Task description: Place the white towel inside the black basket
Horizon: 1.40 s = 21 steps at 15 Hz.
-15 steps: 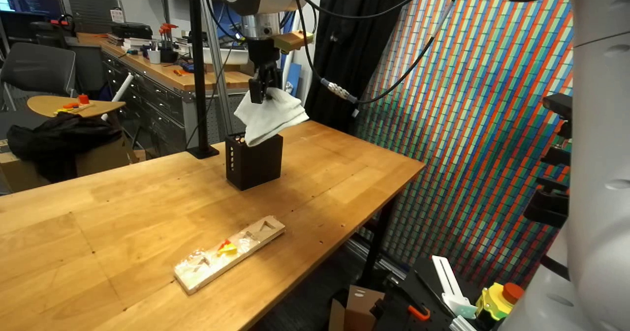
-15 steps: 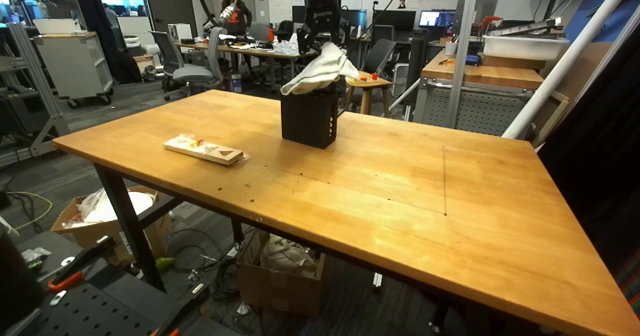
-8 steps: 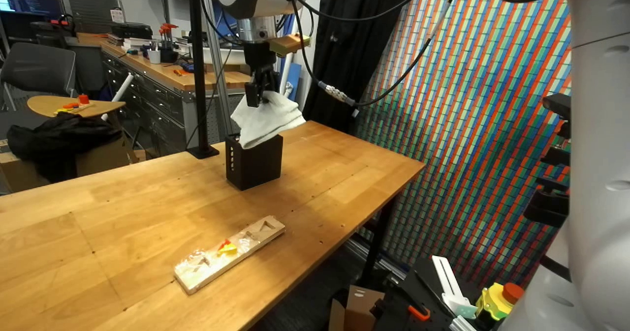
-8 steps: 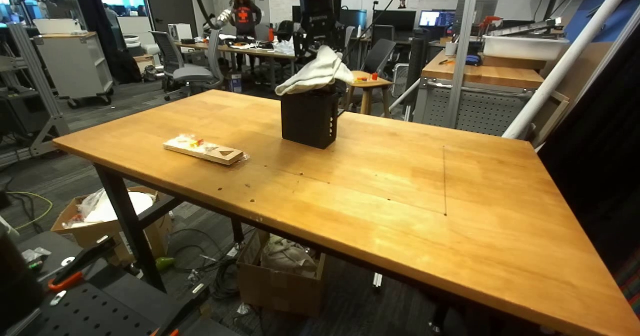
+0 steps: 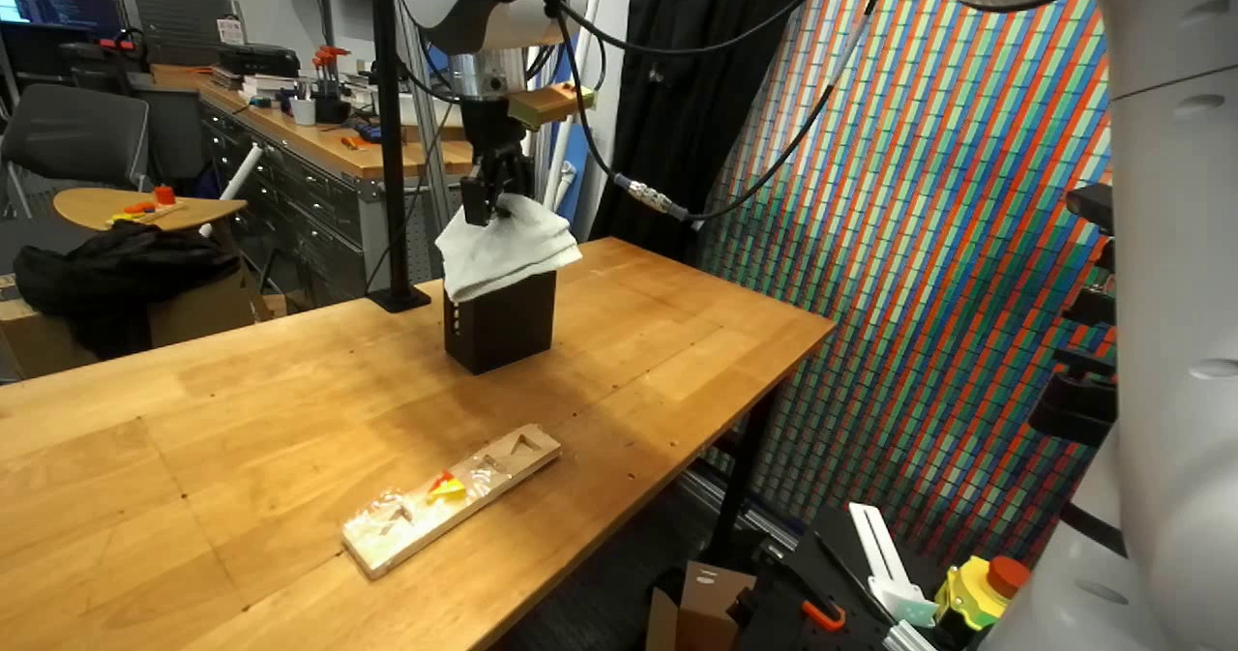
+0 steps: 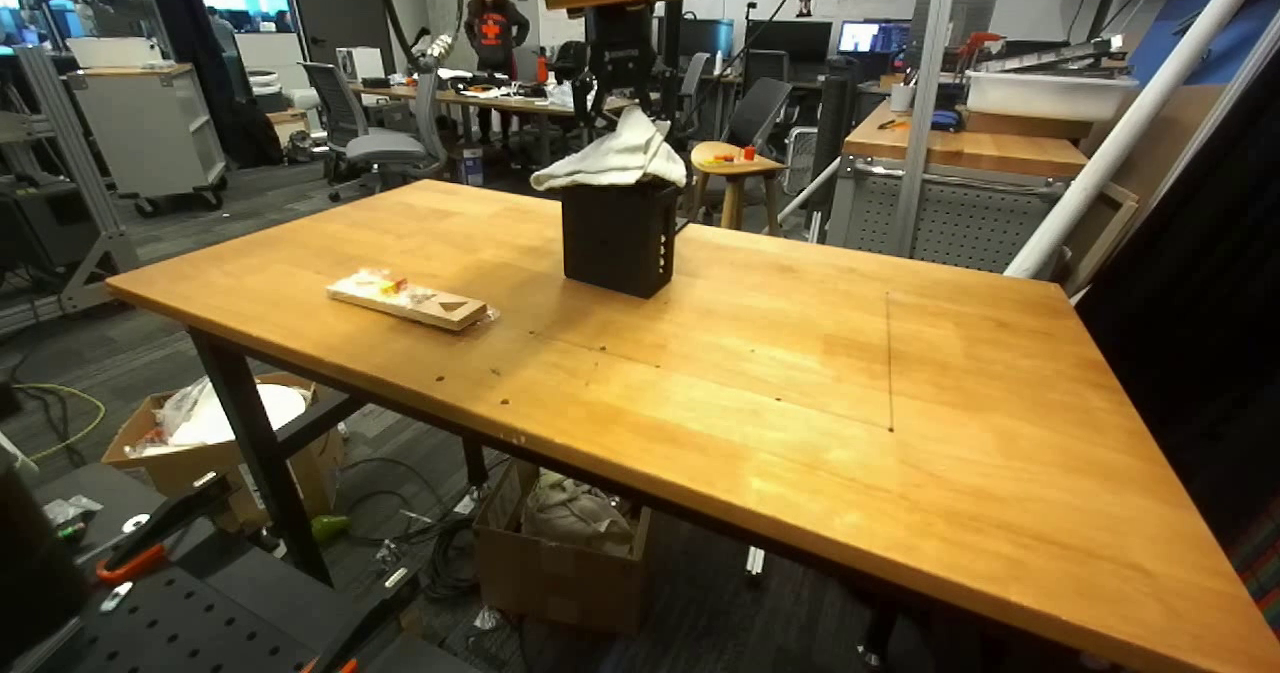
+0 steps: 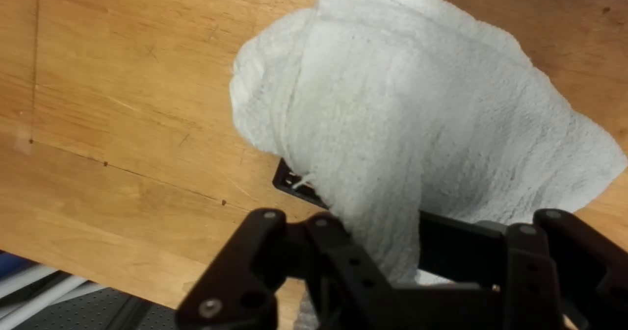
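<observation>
Exterior view, left of centre: the gripper [image 5: 489,212], pinching the white towel [image 5: 508,248], has sunk over the black basket [image 5: 505,326], so tucking inside likely comes next.

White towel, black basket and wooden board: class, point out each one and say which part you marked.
White towel [image 7: 417,109]: in the wrist view, on its broad face.
Black basket [image 6: 612,241]: in an exterior view, on its plain side wall.
Wooden board [image 5: 481,480]: in an exterior view, on its top face.
</observation>
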### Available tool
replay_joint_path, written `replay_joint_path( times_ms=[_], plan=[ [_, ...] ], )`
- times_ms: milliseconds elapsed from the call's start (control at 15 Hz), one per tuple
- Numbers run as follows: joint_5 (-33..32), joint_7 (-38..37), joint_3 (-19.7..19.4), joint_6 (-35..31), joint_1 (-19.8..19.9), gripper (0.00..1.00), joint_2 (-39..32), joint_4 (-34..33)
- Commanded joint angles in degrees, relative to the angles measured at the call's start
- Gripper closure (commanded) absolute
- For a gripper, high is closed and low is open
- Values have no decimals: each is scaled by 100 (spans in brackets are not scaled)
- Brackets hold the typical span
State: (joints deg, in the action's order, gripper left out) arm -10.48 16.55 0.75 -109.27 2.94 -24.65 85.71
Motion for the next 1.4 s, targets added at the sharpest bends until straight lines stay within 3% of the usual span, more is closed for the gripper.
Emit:
replay_joint_path(
  times_ms=[0,467,1333],
  plan=[
    [387,-116,16,-192,57,99,-168,-44],
    [1045,-84,-1,-299,342,99,-455,46],
    [1272,227,86,-223,469,99,-853,2]
  ],
)
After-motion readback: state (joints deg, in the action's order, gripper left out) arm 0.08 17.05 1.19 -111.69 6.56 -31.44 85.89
